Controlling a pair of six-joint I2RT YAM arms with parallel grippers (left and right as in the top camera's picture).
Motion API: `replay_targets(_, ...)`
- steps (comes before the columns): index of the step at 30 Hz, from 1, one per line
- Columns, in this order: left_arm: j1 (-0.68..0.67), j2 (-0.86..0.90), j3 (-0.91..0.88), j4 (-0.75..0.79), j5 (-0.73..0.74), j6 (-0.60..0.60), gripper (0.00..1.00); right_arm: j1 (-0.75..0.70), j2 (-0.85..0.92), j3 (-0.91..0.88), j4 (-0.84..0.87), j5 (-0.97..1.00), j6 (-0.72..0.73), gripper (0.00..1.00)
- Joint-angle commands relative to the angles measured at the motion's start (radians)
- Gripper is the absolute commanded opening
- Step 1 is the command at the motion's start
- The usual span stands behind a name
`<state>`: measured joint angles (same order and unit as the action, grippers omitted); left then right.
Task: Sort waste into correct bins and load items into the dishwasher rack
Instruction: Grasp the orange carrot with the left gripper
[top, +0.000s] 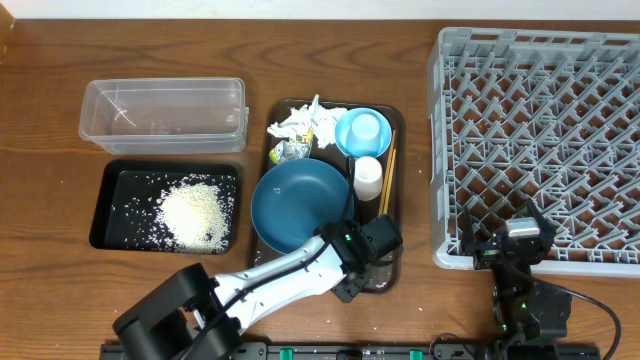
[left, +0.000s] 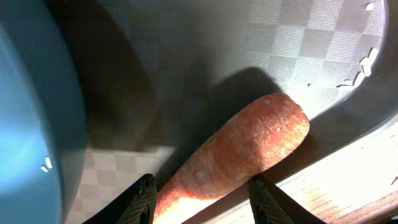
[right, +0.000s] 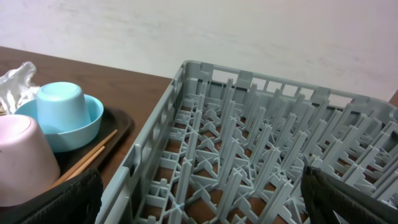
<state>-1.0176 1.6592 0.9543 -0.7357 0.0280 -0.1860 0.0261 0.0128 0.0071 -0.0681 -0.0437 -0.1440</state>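
An orange carrot (left: 249, 146) lies over the brown serving tray (left: 217, 43), beside the large blue dish (left: 31, 124). My left gripper (left: 202, 186) is half open around the carrot, one finger on each side. From overhead the left gripper (top: 365, 262) covers the carrot at the tray's front right corner. White rice (top: 195, 215) lies in the black tray (top: 110, 200), and the clear tub (top: 165, 115) stands behind it. My right gripper (top: 510, 235) hangs open over the front left corner of the grey rack (top: 540, 140), nothing between its fingers (right: 56, 199).
The serving tray (top: 262, 140) also holds the blue dish (top: 300, 200), crumpled tissue (top: 300, 125), a yellow-green wrapper (top: 290, 150), a light-blue bowl (top: 362, 130), a white cup (top: 368, 175) and chopsticks (top: 388, 170). The rack (right: 249, 143) stands close to the tray's right side.
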Motion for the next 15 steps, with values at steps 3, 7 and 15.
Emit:
replay_targets(3,0.000,0.016,0.009,-0.002,0.064,0.044,0.50,0.014,-0.002,-0.001,-0.004,0.010,-0.011,0.99)
replay_targets(7,0.000,0.016,0.009,-0.002,0.076,0.056,0.51,0.014,-0.002,-0.001,-0.004,0.010,-0.010,0.99)
replay_targets(15,0.000,0.021,-0.002,0.027,0.065,0.071,0.56,0.014,-0.002,-0.001,-0.004,0.010,-0.010,0.99)
